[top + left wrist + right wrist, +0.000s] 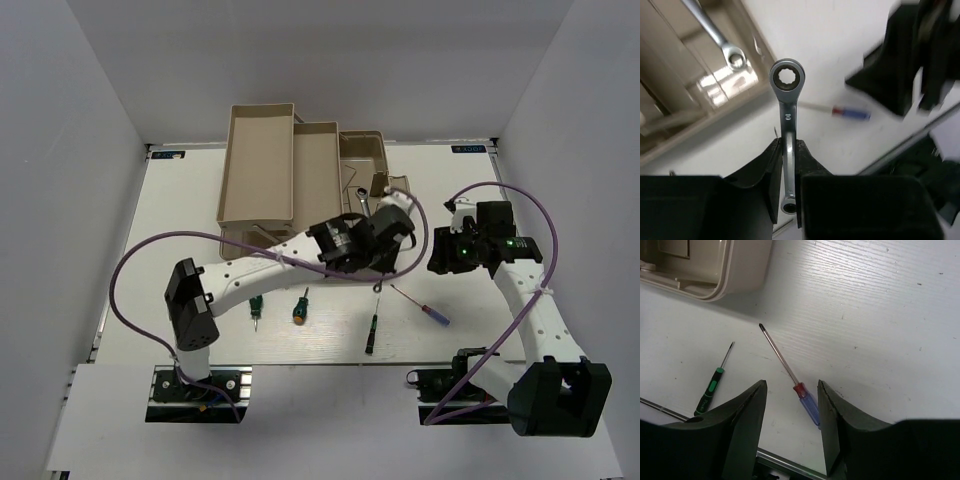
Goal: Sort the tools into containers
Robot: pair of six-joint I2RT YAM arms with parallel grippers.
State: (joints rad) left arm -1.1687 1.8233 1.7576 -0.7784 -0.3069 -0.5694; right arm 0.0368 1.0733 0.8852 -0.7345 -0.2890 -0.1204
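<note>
Left wrist view, left pincer (788,147) pinching ratchet wrench (787,80), second wrench (715,32) lying in beige tub (690,117), right pincer (791,386) spread

Silver wrench (712,30) in beige plastic tray (690,122), shaft cut off at top edge; black right arm (910,60) blurred; red-and-blue precision screwdriver (807,404), shaft tip hidden behind held wrench.
</note>
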